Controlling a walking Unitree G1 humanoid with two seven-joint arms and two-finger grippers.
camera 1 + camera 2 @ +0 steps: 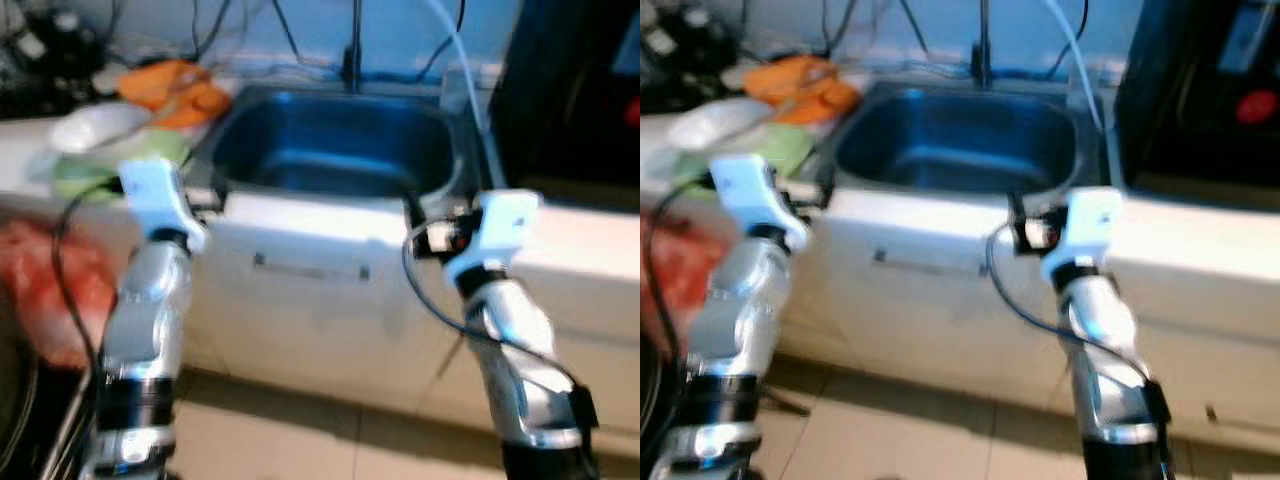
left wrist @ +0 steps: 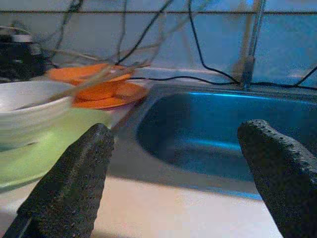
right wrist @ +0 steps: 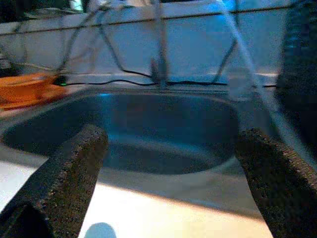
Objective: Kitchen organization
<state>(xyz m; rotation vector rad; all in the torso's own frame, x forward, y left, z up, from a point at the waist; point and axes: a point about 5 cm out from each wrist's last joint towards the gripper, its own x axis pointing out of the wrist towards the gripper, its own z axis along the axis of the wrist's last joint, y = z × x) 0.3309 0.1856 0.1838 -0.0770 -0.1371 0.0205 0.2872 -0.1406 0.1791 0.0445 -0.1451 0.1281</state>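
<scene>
We hold both grippers at the sink's (image 1: 330,150) near rim, left gripper (image 2: 178,163) and right gripper (image 3: 173,168) with jaws apart, empty. Beside the sink on the table (image 1: 20,140), a white bowl (image 2: 25,109) sits on a green plate (image 2: 59,144); orange dishes (image 1: 175,90) lie beyond.

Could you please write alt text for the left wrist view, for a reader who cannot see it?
Two black fingers of the open left gripper frame a steel sink set in a pale counter. Beside the sink stand a white bowl on a green plate and orange dishes, with cables against the wall behind.
</scene>
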